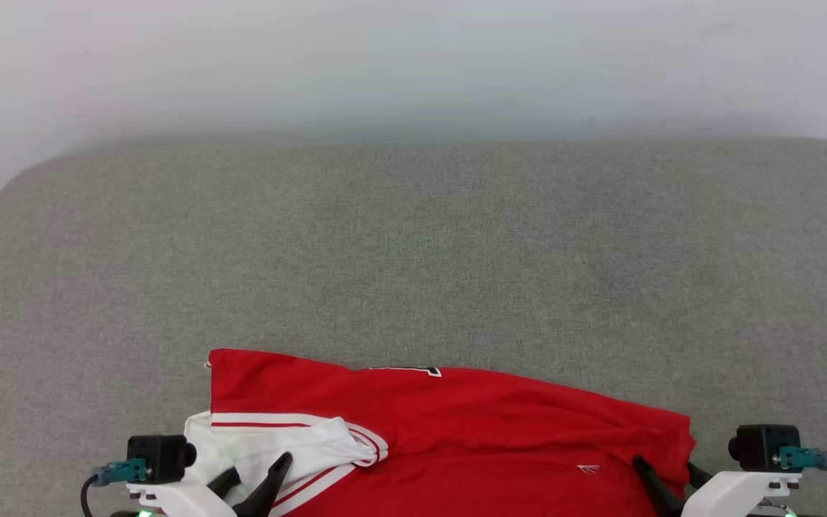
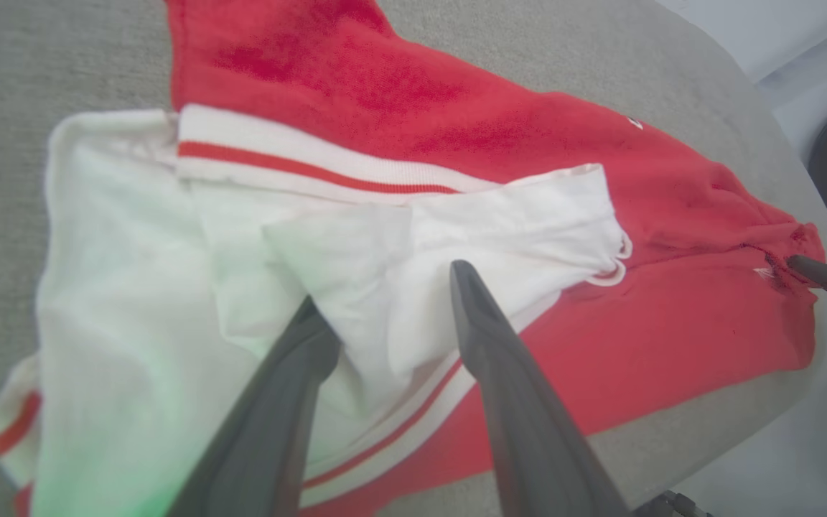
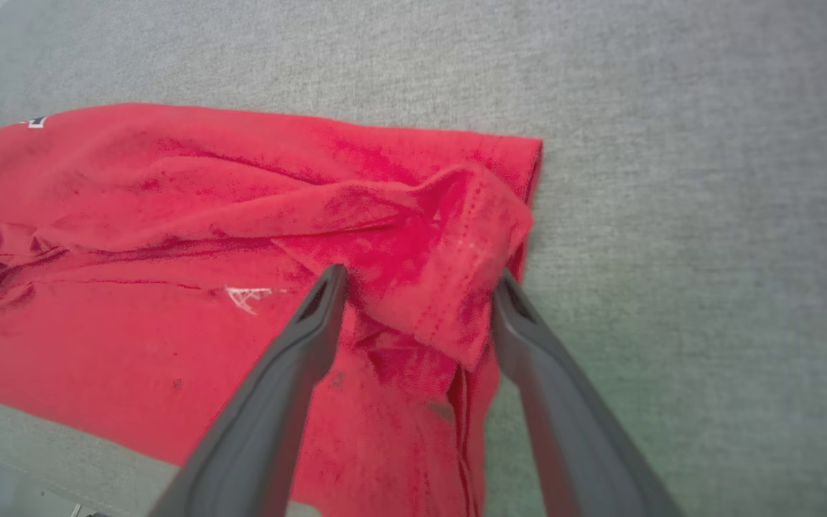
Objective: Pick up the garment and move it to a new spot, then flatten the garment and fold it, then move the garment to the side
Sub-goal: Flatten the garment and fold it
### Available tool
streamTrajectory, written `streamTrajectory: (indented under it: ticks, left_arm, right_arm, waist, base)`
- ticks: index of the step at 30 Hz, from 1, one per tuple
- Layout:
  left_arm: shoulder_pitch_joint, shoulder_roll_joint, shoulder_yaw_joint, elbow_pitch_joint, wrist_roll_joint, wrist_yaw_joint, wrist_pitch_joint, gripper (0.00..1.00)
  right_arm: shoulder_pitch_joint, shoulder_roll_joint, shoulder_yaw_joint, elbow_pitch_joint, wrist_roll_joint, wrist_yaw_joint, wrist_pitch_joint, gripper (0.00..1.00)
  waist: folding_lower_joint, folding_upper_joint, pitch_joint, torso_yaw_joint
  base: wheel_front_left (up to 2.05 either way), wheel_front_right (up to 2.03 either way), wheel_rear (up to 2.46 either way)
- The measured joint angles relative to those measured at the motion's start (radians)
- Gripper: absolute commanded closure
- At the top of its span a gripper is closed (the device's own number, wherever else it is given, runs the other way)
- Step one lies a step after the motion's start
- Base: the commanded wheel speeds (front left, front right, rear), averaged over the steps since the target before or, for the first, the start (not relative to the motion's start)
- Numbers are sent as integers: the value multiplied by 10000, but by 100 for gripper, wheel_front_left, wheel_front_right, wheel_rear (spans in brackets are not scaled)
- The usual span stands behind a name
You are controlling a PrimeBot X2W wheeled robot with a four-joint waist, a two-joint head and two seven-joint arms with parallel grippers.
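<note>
Bunched shirt (image 1: pixel 456 424) at near edge of bench (image 1: pixel 413 251); left tool (image 2: pixel 383 286) astride sleeve (image 2: pixel 133 251), right tool (image 3: pixel 419 273) astride hem (image 3: pixel 456 237), both agape, empty; best to pinch corners low, spread evenly.

Beyond the garment (image 1: pixel 471 416), the grey desk (image 1: pixel 413 251) lies bare up to the pale wall (image 1: pixel 413 64), with open room to its left and right as well. The garment itself takes up the near edge. A raised white sleeve fold (image 2: pixel 514 215) stands between the spread fingers of the left gripper (image 2: pixel 385 287). A bunched red hem fold (image 3: pixel 449 237) rises between the wide-apart fingers of the right gripper (image 3: pixel 419 276).
</note>
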Motion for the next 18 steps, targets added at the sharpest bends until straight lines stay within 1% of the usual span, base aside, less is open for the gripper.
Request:
streamTrajectory:
  ticks: [6,9,11,14,16,18]
  left_arm:
    - [-328,-144,161,98,529,-92,-1053,0]
    - [-523,-318,378,44,955,17,-1710,0]
    - [-589,-460,614,-21,1195,180,-1916,0]
    - [-600,-696,1060,-176,1659,431,-2061,0]
    - [-587,-882,1503,-347,1965,667,-2073,0]
    - [-546,-1097,2174,-675,2493,859,-2077,0]
  right_arm:
    - [113,6,151,-669,-67,-2,-491,0]
    - [162,61,-173,-1244,-73,-2,-497,0]
    - [163,102,-420,-1461,-105,-2,-343,0]
    - [173,109,-884,-1689,-159,-2,188,0]
    - [186,96,-1279,-1760,-163,-2,669,0]
    - [221,63,-1672,-1898,-163,-2,1183,0]
  waist:
    - [1,0,-209,-17]
    - [1,0,-290,-56]
    - [0,0,-314,-65]
    - [1,0,-330,-55]
    - [0,0,-330,-34]
    - [0,0,-306,-5]
  base:
    - [0,0,0]
    - [0,0,0]
    - [0,0,0]
    - [0,0,0]
    - [0,0,0]
    - [0,0,0]
